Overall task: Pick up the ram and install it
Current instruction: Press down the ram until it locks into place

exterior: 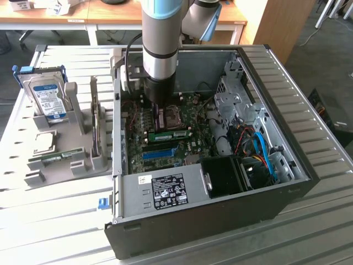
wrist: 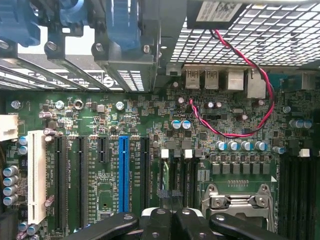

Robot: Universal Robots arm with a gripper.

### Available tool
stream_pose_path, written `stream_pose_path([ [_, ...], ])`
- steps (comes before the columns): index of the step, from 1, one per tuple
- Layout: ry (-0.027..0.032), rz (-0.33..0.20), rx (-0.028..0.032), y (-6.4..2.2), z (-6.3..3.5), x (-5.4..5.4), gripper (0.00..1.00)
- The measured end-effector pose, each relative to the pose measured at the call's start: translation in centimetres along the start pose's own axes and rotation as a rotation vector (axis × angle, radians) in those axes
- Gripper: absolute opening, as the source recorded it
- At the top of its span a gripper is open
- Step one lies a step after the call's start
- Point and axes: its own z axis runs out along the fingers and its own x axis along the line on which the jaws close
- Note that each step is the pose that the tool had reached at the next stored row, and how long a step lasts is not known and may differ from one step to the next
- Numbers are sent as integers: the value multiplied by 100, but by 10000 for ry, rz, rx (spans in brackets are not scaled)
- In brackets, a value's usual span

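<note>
Setting: a slatted metal worktop (exterior: 49,210) in a workshop, wooden desks behind.
Computer case: an open desktop case (exterior: 220,221) lies on its side, green motherboard (wrist: 220,107) exposed.
Parts stand: a grey holder (exterior: 71,154) on the exterior view's left keeps a hard drive (exterior: 48,99) upright, a small green stick (exterior: 58,158) lying lower down.
Arm: the arm (exterior: 160,38) reaches straight down into the case.
Gripper: the gripper (wrist: 172,217) hangs just above the board; its black jaws are closed together.
Ram: a green stick, seemingly the ram (exterior: 170,134), lies across the board just beside the arm in the exterior view; whether it is seated cannot be told. In the wrist view a thin edge-on strip runs from the jaws, too unclear to name.
Slots: a blue slot (wrist: 123,172) stands among black ones.
Handling: judged light, stiff, thin and fragile; best pinched along its bare long edges, away from chips and contacts.
</note>
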Motion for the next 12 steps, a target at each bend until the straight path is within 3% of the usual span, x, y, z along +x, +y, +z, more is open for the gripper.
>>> stream_pose_path([
  [12, -4, 0, 2, 0, 14, 2, 11],
])
